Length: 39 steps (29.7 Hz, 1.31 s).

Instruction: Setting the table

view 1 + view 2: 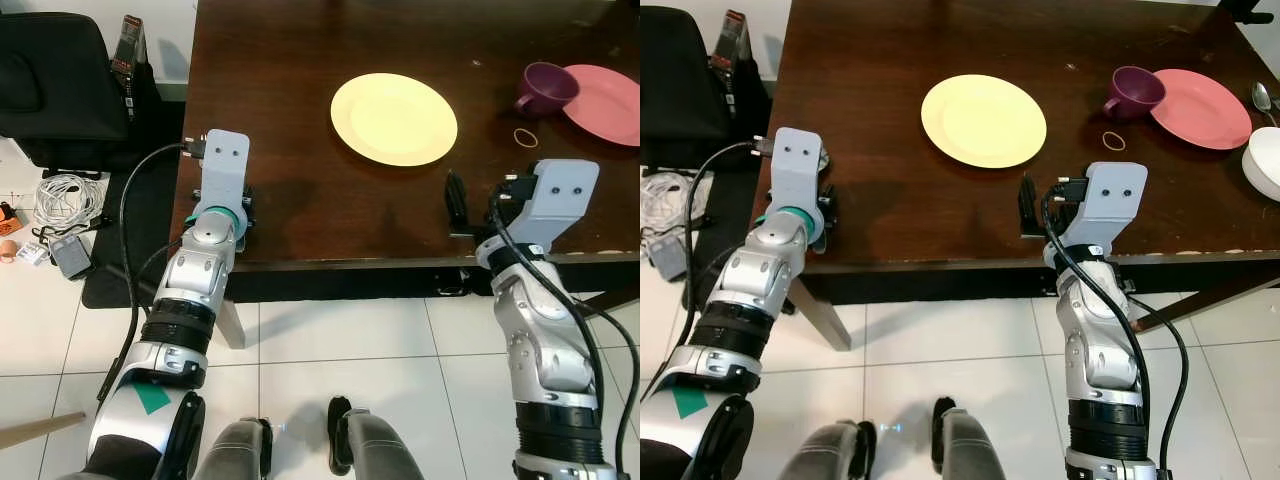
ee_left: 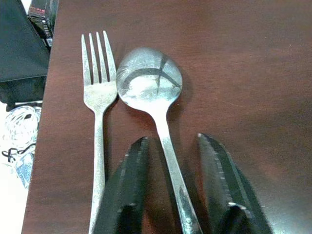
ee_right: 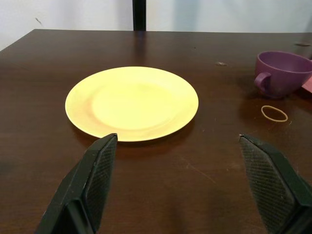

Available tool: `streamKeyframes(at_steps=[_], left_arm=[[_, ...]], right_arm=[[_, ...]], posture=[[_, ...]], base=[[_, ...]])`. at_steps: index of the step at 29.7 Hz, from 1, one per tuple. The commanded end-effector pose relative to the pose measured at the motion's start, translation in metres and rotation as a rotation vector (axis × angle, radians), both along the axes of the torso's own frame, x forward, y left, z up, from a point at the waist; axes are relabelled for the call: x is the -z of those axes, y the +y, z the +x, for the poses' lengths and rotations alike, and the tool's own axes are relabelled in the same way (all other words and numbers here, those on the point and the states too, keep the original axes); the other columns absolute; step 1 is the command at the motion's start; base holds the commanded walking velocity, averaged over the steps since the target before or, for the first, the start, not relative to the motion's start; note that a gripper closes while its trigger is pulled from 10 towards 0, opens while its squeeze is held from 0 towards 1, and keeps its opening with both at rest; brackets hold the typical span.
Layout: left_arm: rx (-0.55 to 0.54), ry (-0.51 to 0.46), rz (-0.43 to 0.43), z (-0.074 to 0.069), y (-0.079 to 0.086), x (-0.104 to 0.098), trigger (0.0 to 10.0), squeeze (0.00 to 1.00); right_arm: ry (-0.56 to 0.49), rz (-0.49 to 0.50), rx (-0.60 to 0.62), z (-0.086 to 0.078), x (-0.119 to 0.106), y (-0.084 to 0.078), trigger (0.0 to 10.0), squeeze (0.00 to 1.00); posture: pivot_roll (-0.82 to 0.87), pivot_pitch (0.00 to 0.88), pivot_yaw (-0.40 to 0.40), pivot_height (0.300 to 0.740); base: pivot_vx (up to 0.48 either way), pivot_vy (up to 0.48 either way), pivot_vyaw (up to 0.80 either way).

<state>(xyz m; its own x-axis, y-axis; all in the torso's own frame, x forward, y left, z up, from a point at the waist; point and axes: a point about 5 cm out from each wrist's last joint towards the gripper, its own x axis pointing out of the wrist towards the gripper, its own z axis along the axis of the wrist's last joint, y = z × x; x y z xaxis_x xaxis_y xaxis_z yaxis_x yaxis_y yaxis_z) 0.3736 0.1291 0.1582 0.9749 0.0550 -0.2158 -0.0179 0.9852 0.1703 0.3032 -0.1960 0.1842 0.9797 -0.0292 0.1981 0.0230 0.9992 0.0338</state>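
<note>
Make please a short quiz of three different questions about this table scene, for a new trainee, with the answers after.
1. True or false: the spoon handle lies between the left gripper fingers.
2. Which plate stands ahead of the right gripper: A pink, B yellow, C white?
3. Fill in: beside the spoon lies a ____.

Key:
1. True.
2. B, the yellow plate.
3. Fork.

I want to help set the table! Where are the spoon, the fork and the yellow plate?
spoon point(image 2: 149, 84): left wrist view, on its bowl.
fork point(image 2: 99, 92): left wrist view, below its tines.
yellow plate point(image 1: 393, 118): left eye view, plate's middle.
</note>
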Motion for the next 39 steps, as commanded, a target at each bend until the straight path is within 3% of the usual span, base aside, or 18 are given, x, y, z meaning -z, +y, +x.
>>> streamKeyframes(at_steps=[1, 12, 17, 20, 21, 22, 24, 25, 27, 30, 39], left_arm=[[0.007, 0.041, 0.004, -0.003, -0.001, 0.011, 0.0, 0.0], [0.01, 0.04, -0.01, -0.003, -0.003, 0.012, 0.0, 0.0], [0.049, -0.058, 0.012, -0.003, -0.007, -0.004, 0.0, 0.0], [0.049, -0.058, 0.012, -0.003, -0.007, -0.004, 0.0, 0.0], [0.066, -0.108, 0.017, -0.003, -0.008, -0.011, 0.0, 0.0], [0.128, -0.264, -0.013, -0.011, -0.006, -0.039, 10.0, 0.0], [0.128, -0.264, -0.013, -0.011, -0.006, -0.039, 10.0, 0.0], [0.156, -0.332, -0.002, -0.016, -0.004, -0.051, 10.0, 0.0], [0.156, -0.332, -0.002, -0.016, -0.004, -0.051, 10.0, 0.0], [0.147, -0.444, 0.05, -0.03, 0.007, -0.071, 10.0, 0.0], [0.076, -0.424, 0.043, -0.03, 0.015, -0.065, 10.0, 0.0]], right_arm=[[0.007, 0.002, 0.015, -0.002, 0.002, -0.003, 10.0, 0.0], [0.002, -0.003, 0.015, 0.0, 0.0, -0.005, 10.0, 0.0], [-0.01, -0.006, 0.015, 0.002, -0.004, -0.005, 10.0, 0.0], [-0.01, -0.006, 0.015, 0.002, -0.004, -0.005, 10.0, 0.0], [-0.014, -0.004, 0.016, 0.003, -0.005, -0.005, 10.0, 0.0], [-0.03, 0.026, 0.024, 0.004, -0.007, -0.007, 10.0, 0.0], [-0.03, 0.026, 0.024, 0.004, -0.007, -0.007, 10.0, 0.0], [-0.035, 0.041, 0.028, 0.005, -0.008, -0.007, 10.0, 0.0], [-0.035, 0.041, 0.028, 0.005, -0.008, -0.007, 10.0, 0.0], [-0.04, 0.056, 0.025, 0.006, -0.008, -0.004, 10.0, 0.0], [-0.047, 0.064, 0.018, 0.008, -0.009, -0.001, 10.0, 0.0]], posture=[[0.01, 0.147, 0.01, 0.74], [0.01, 0.131, 0.003, 0.74], [0.01, 0.115, -0.001, 0.74], [0.01, 0.115, -0.001, 0.74], [0.01, 0.105, -0.002, 0.74], [0.01, 0.089, -0.002, 0.74], [0.01, 0.089, -0.002, 0.74], [0.02, 0.084, -0.004, 0.74], [0.02, 0.084, -0.004, 0.74], [0.03, 0.073, -0.004, 0.74], [0.02, 0.058, -0.008, 0.74]], base=[[0.0, 0.0, 0.0], [0.0, 0.0, 0.0], [0.0, 0.0, 0.0], [0.0, 0.0, 0.0], [0.0, 0.0, 0.0], [0.0, 0.0, 0.0], [0.0, 0.0, 0.0], [0.0, 0.0, 0.0], [0.0, 0.0, 0.0], [0.0, 0.0, 0.0], [0.0, 0.0, 0.0]])
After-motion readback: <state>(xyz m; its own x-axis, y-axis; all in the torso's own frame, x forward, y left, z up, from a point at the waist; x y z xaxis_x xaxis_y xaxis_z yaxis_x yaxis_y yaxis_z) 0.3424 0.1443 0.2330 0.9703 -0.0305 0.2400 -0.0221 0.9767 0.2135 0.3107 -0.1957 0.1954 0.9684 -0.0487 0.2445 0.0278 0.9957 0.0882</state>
